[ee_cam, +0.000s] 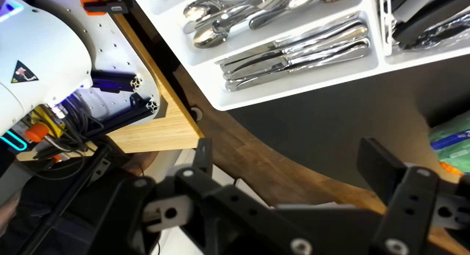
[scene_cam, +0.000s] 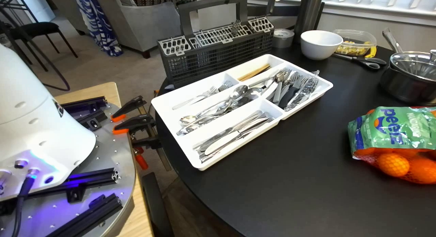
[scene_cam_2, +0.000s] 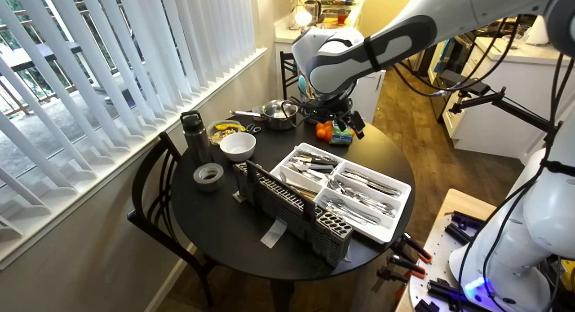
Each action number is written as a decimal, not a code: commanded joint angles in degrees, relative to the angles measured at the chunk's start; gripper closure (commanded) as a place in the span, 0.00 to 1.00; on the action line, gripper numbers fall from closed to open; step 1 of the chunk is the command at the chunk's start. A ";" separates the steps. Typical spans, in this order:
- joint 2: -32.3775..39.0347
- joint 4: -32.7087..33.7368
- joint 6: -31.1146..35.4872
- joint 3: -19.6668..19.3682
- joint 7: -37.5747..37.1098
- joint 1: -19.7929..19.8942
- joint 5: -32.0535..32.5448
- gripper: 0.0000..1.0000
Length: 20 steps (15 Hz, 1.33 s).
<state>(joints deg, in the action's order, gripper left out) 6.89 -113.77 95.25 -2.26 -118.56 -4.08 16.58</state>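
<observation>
My gripper (ee_cam: 290, 152) is open with nothing between its fingers in the wrist view. In an exterior view the gripper (scene_cam_2: 352, 125) hangs above the table near the bag of mandarins, apart from it. A white divided tray (scene_cam: 165, 102) lies on the table; it also shows in an exterior view (scene_cam_2: 395, 213) and the wrist view (ee_cam: 211, 82). It holds knives (ee_cam: 297, 53), spoons (ee_cam: 235, 9), forks (scene_cam_2: 348, 208), wooden chopsticks (scene_cam: 253, 72) and dark-handled utensils (scene_cam: 289, 93) in separate compartments. A grey cutlery basket (scene_cam_2: 292, 213) stands beside it, with a fork (scene_cam: 235, 27) in it.
The round black table (scene_cam: 272, 189) also bears the mandarin bag (scene_cam: 402, 128), a white bowl (scene_cam: 320, 44), a lidded pot (scene_cam_2: 278, 116), a food container (scene_cam: 352, 47), scissors (scene_cam: 369, 63), a tall bottle (scene_cam_2: 195, 139) and a tape roll (scene_cam_2: 209, 176). Clamps (scene_cam: 136, 122) sit at the robot stand.
</observation>
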 commanded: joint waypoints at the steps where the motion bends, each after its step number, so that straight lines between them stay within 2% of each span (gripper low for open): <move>1: -12.48 -13.97 9.78 2.41 2.18 -0.26 1.97 0.00; 5: -19.13 -21.33 20.87 4.09 3.79 0.44 1.71 0.00; 10: -19.71 -23.47 34.38 4.65 12.81 0.41 -0.53 0.00; 12: -17.56 -22.61 38.49 4.42 19.02 -0.05 -4.14 0.00; 15: -14.34 -20.55 38.18 3.78 31.97 -0.46 -13.53 0.00; 20: -9.42 -15.08 30.47 3.36 51.41 0.06 -26.43 0.00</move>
<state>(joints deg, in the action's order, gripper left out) -5.61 -133.01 130.81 1.29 -77.34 -4.62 -3.66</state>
